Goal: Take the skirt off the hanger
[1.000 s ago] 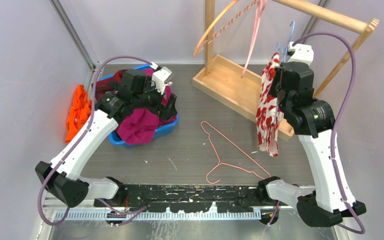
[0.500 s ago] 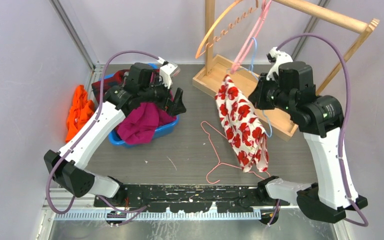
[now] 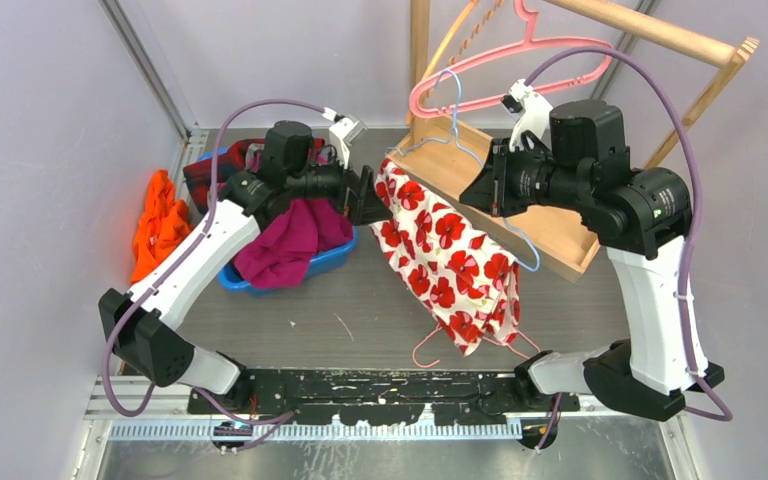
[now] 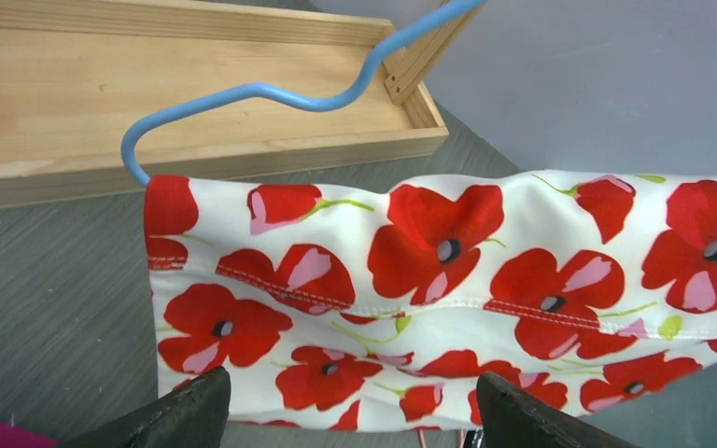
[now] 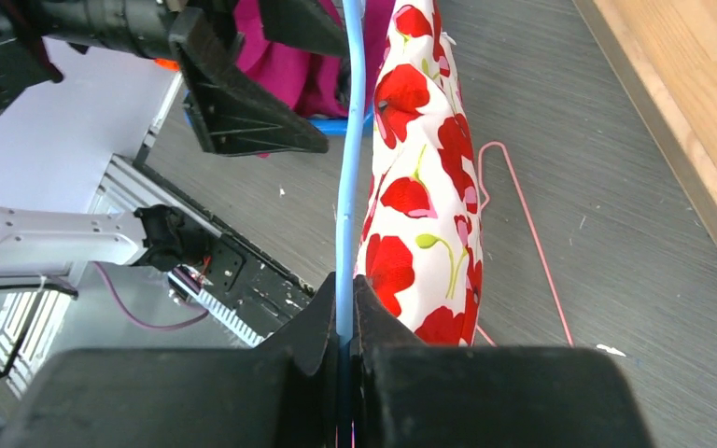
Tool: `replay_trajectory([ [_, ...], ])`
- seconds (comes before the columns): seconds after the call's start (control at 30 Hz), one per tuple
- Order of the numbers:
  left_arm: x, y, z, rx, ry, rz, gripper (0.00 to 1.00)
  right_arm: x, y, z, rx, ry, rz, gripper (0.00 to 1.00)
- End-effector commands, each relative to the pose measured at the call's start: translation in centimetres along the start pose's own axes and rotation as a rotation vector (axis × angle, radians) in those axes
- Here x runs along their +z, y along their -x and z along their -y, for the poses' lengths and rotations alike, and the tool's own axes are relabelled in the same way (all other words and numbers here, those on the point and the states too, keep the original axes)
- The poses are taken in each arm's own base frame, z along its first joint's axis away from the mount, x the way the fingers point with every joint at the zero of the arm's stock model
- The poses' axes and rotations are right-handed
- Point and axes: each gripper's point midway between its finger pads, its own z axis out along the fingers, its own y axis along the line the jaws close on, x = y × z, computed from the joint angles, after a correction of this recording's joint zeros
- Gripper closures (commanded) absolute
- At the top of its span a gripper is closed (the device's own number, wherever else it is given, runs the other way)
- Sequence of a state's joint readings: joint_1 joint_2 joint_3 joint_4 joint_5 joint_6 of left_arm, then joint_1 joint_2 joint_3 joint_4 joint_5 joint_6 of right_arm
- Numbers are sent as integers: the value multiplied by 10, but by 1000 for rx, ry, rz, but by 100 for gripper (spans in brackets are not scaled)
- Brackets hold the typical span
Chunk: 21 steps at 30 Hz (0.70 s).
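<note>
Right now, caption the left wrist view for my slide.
Open left gripper faces the poppy-print skirt on its blue hanger, wooden rack base behind.

left gripper [image 3: 371,195] jaws wide, skirt [image 3: 445,250] edge right in front of them, nothing between. Blue hanger [image 5: 347,140] wire runs straight from the right gripper [image 5: 347,285], pinched on it, toward the left one. Wooden rack base [image 3: 558,232] blocks behind the skirt. Blue bin [image 3: 335,258], heaped, sits under the left arm. Bare table [image 3: 360,310] between bin and skirt is passable. Pink wire hanger [image 3: 422,350] lies under the skirt's lower end.
</note>
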<state>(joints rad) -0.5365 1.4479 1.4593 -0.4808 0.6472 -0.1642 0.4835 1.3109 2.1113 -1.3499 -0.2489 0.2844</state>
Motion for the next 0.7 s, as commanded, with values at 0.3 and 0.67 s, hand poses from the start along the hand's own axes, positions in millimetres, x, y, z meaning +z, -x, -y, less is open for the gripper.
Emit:
replay_trajectory([
  [0.3,10,19,-6,60,-1,94,1,-29,17,-33,-43,135,66,99],
  [0.67,5,26,-18,112,52,109,1,-32,17,-36,-50,145,66,99],
])
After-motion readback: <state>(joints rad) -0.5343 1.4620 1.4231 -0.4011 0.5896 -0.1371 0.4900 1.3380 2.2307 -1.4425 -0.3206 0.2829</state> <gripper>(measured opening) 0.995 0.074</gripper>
